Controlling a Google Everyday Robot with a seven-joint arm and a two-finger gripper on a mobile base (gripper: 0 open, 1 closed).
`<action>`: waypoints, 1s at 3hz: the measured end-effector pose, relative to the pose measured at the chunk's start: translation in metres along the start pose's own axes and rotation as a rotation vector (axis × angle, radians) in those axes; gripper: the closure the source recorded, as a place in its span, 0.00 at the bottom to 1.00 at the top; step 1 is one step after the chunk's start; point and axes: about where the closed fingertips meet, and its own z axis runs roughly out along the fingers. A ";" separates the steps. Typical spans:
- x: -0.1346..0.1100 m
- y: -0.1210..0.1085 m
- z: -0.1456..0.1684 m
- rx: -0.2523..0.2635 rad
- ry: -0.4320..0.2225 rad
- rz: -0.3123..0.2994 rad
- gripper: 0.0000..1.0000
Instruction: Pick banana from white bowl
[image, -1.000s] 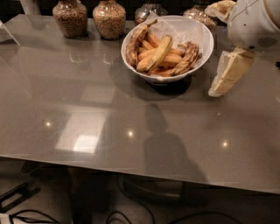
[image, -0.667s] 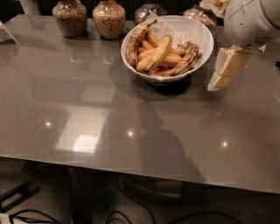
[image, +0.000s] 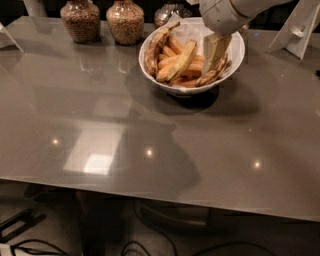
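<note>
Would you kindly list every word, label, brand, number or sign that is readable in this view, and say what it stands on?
None: no readable text shows on the glass jars, the white bowl, the table or the gripper, which hangs over the bowl's right side.
</note>
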 end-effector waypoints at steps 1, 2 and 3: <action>-0.001 0.000 0.000 -0.001 0.000 -0.082 0.00; 0.002 0.002 -0.001 -0.002 0.043 -0.129 0.00; 0.023 0.003 0.009 -0.003 0.120 -0.252 0.00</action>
